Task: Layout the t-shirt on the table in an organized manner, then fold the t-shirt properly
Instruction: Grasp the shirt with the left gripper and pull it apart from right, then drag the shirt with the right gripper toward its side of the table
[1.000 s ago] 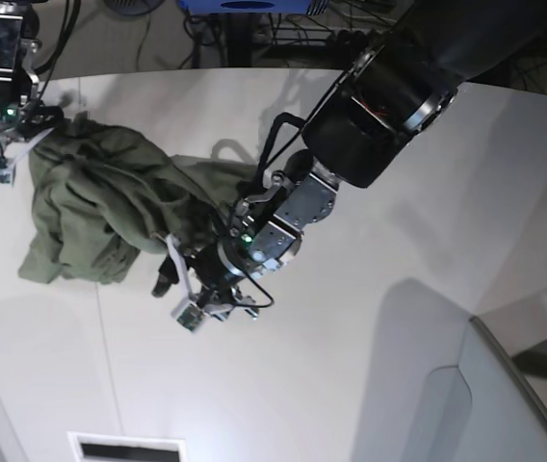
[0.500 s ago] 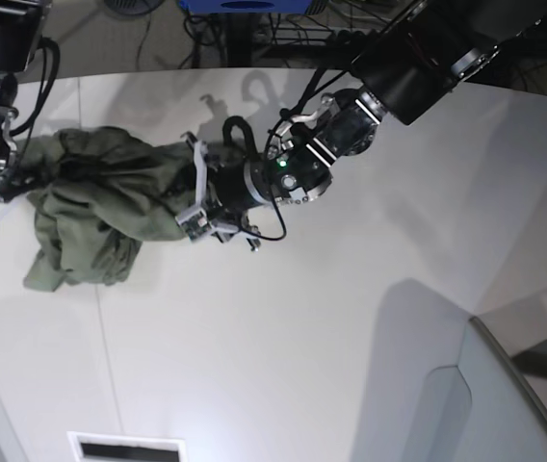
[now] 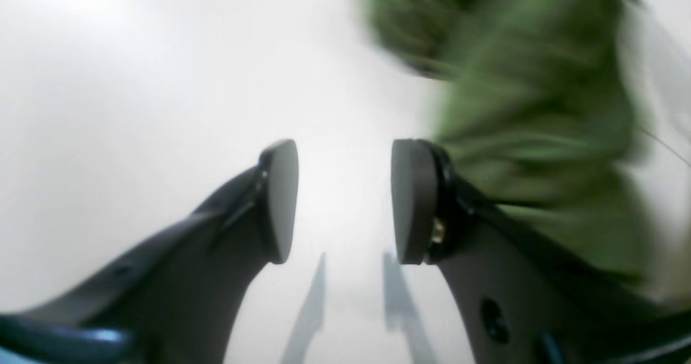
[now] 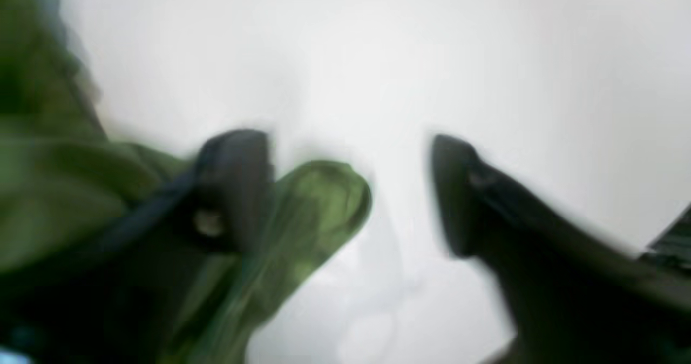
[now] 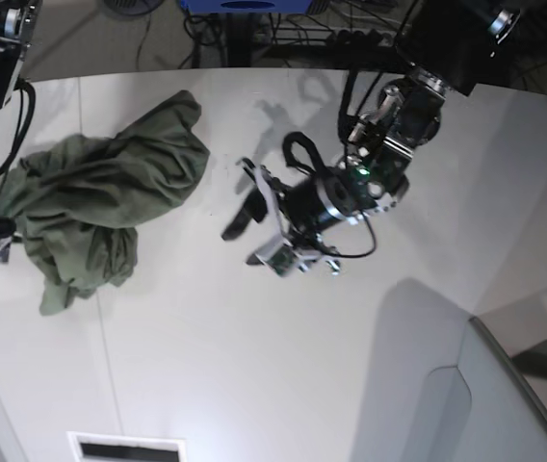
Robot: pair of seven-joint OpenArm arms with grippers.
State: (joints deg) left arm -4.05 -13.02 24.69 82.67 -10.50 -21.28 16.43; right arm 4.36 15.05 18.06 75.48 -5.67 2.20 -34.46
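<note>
Your t-shirt [image 5: 100,207] lay bunched in an olive heap at the upper left of the base frame, on the white table [image 5: 283,366]. Your left gripper [image 5: 245,207], mid-frame, stood just beside the heap with its fingers [image 3: 280,196] spread over bare table, holding nothing. Your right gripper [image 4: 351,191], at the far left edge, had its fingers [image 4: 237,186] spread wide; a green fold lay against one, motion-blurred.

Black jointed arms [image 5: 389,125] with looping cables, green indicator lights, and dark flat-padded fingers [image 3: 413,202].
</note>
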